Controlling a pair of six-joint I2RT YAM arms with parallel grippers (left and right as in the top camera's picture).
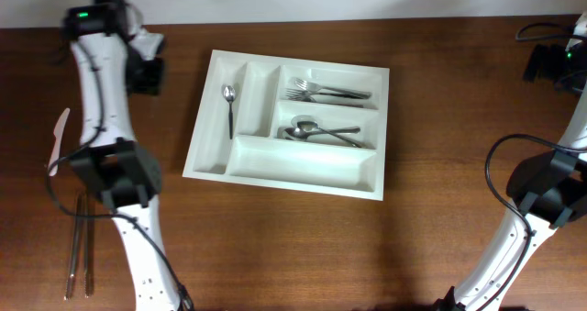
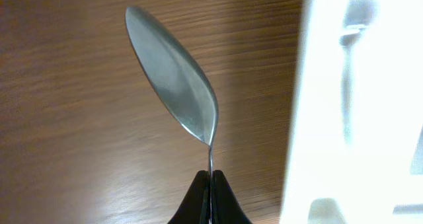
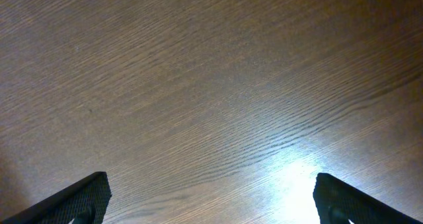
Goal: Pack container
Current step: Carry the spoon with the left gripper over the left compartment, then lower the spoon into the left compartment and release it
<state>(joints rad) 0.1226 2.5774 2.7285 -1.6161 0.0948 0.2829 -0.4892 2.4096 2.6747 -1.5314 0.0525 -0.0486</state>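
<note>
We are pinching a spoon (image 2: pixel 175 78) with our left fingers (image 2: pixel 228 204) over the brown wooden table (image 1: pixel 293 247), our right fingers (image 3: pixel 82 199) gaping wide

Glossy plastic container (image 1: pixel 303 161), shiny wooden table (image 1: pixel 367 247)

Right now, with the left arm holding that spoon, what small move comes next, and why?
Probably swing the left gripper across over the container: it is shut on a spoon just outside the rim, and other spoons already lie inside.
</note>
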